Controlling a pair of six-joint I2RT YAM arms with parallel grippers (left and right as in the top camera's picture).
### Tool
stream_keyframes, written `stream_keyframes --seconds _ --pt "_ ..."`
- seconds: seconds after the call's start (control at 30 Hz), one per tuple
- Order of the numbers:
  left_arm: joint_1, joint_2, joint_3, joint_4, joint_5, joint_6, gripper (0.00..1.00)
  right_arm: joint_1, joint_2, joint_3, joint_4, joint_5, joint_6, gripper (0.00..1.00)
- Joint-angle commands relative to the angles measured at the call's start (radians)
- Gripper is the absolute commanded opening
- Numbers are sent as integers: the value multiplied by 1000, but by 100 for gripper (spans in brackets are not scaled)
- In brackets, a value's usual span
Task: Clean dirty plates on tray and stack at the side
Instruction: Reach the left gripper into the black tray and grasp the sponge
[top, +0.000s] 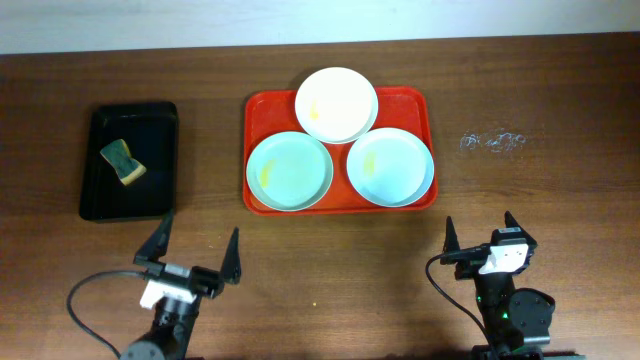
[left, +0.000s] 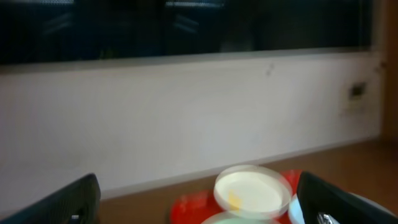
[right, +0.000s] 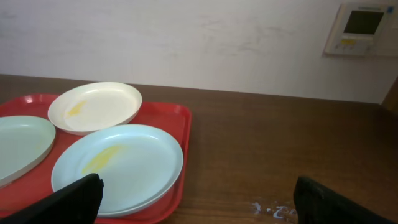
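Here, both sets of jaws stand spread wide and empty: the left gripper (top: 200, 235) and the right gripper (top: 480, 226) sit at the near edge of the dark wooden table (top: 560, 80), well apart from everything else. Beyond them the red tray (top: 256, 110), smooth plastic with rounded corners and a raised rim, carries all 3 plates. A cream plate (top: 336, 103) is at the back, jutting past the far rim, with a pale green plate (top: 289, 171) front left and a pale blue plate (top: 391, 166) front right. Each is round, shallow and smeared yellowish. They look stiff, light and glossy, so probably slippery; the thin upturned lip seems the best place to pinch. Far left, a black tray (top: 150, 130) holds a yellow-and-green sponge (top: 123, 162), which is likely soft and compressible.
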Motion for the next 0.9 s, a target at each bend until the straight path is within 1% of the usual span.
stream_keyframes --seconds 0.0,0.03,0.07,0.1,0.13,0.17,0.2,0.23,0.27,0.33,0.4,0.47,0.5,0.53,0.57,0.6,0.63,0.67,0.7,0.77,0.8,0.83,0.87 --pt "2 1 16 152 58 6 99 8 -6 -5 -5 1 -3 99" --pt "2 21 58 143 28 6 99 8 -6 -5 -5 1 -3 99" --pt "2 69 135 76 15 9 99 8 -6 -5 -5 2 -3 99" --pt "2 133 219 -14 10 9 99 8 -6 -5 -5 1 -3 99" --pt "2 248 348 -160 14 10 99 8 -6 -5 -5 2 -3 99" --pt "2 381 478 -293 64 42 99 8 -6 -5 -5 1 -3 99" --pt "2 503 582 -373 194 90 99 8 -6 -5 -5 1 -3 99" --pt "2 621 668 -426 343 89 99 8 -6 -5 -5 1 -3 99" --pt "2 714 720 -433 398 90 99 8 -6 -5 -5 1 -3 99" --pt "2 884 833 -525 356 72 99 8 -6 -5 -5 1 -3 99" --pt "3 1054 980 -694 250 58 99 8 -6 -5 -5 1 -3 99" --pt "3 1233 1171 -924 -26 58 99 8 -6 -5 -5 2 -3 99" --pt "3 1299 1235 -974 -138 58 99 8 -6 -5 -5 2 -3 99" --pt "6 1338 1251 -964 -209 57 99 8 -7 -5 -5 1 -3 99" --pt "18 1361 1252 -949 -255 17 99 8 -6 -5 -5 2 -3 99" --pt "51 1389 1252 -936 -319 -90 99 8 -6 -5 -5 2 -3 99" --pt "102 1419 1252 -903 -324 -135 99 8 -6 -5 -5 1 -3 99" --pt "161 1461 1252 -821 -302 -147 99 8 -6 -5 -5 2 -3 99" --pt "190 1490 1252 -797 -285 -147 99 8 -6 -5 -5 1 -3 99" --pt "223 1549 1252 -815 -291 -147 99 8 -6 -5 -5 1 -3 99" --pt "235 1586 1252 -804 -327 -153 99 8 -7 -5 -5 1 -3 99" --pt "246 1616 1252 -794 -412 -231 99 8 -6 -5 -5 1 -3 99" --pt "262 1658 1252 -793 -517 -353 99 8 -6 -5 -5 2 -3 99"
